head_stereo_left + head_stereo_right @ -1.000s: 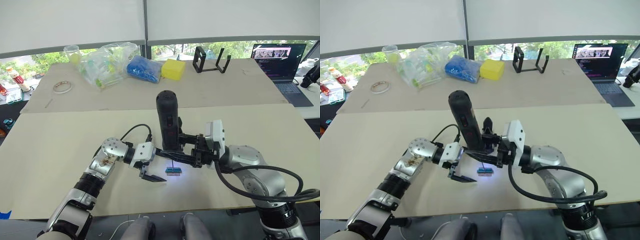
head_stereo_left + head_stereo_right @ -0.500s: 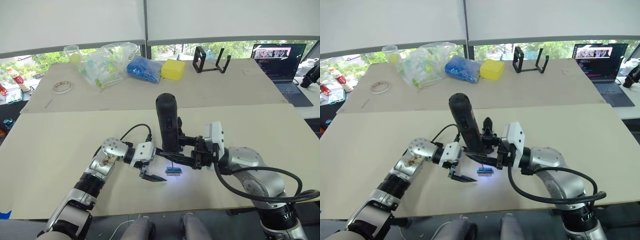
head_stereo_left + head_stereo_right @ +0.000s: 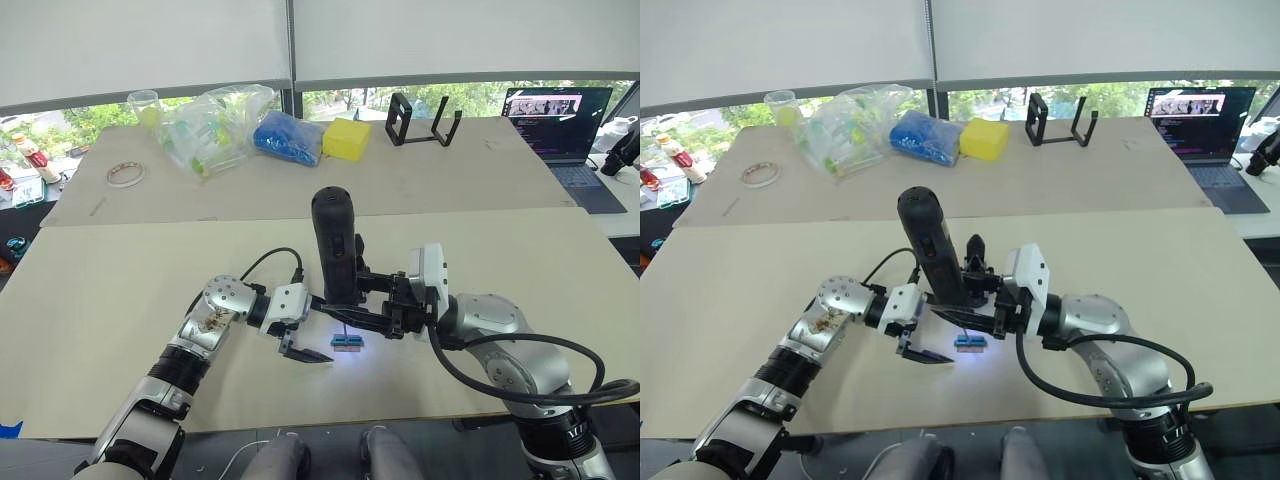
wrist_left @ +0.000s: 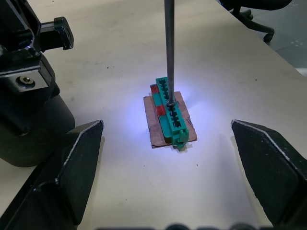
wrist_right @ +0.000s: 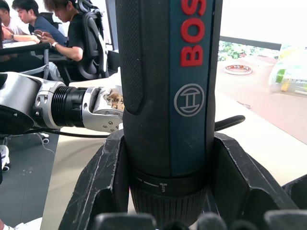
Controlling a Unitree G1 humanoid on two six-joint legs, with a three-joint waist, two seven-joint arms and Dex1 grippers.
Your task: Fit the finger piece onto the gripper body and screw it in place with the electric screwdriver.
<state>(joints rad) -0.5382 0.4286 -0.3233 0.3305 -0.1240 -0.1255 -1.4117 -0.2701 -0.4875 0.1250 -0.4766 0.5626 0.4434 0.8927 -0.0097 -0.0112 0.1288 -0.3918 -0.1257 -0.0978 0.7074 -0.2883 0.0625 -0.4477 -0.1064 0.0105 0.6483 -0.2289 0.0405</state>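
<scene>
The right gripper has sunk slightly since the earliest frames. At frame centre, the right gripper (image 3: 345, 308) clamps the upright electric screwdriver (image 3: 334, 248), its bit touching the green block (image 4: 170, 113). The left gripper (image 3: 305, 352), spread open, stops just short of that block on the table (image 3: 100, 290).

The thick black electric screwdriver (image 5: 165, 91) has a matt, finely textured plastic grip beside a smooth, faintly sheened panel with red lettering. Its thin bit (image 4: 169, 48) is bare grey metal. It rests on a glossy green plastic block (image 4: 171, 114) on a dull brown card base. The pale table (image 3: 110, 270) looks smooth and matt.
</scene>
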